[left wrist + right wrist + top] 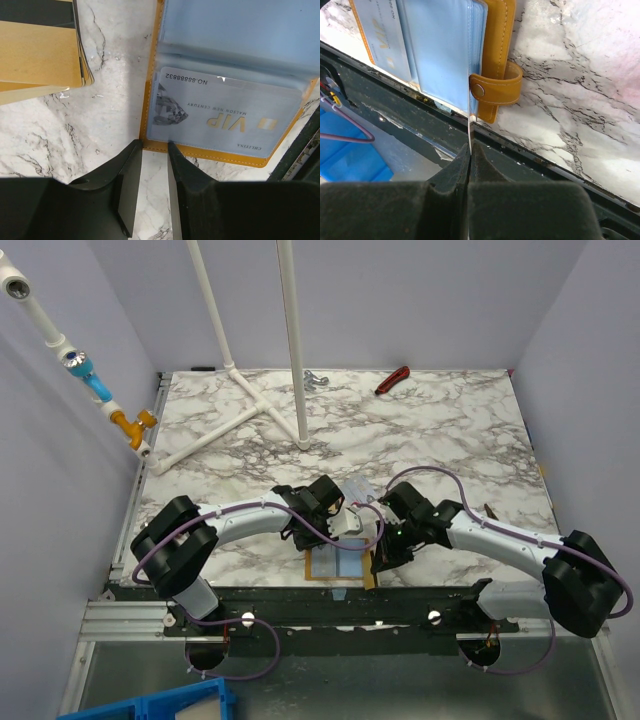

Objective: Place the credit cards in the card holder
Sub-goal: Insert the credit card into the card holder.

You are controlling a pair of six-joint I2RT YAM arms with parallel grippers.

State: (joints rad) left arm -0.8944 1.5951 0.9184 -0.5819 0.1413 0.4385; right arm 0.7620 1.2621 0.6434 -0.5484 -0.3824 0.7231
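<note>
We saw 1 pale VIP card (220,112) already sleeved in the card holder (200,150), just beyond our left claw (154,145), narrowly parted and empty. Gold cards (40,55) remained outside, far-left. Our right claw (469,152) pinched a gold card (469,117).

Tan stitched leather card holder (496,60) with glossy clear-plastic sleeves on smooth marble-patterned table (430,430).
</note>
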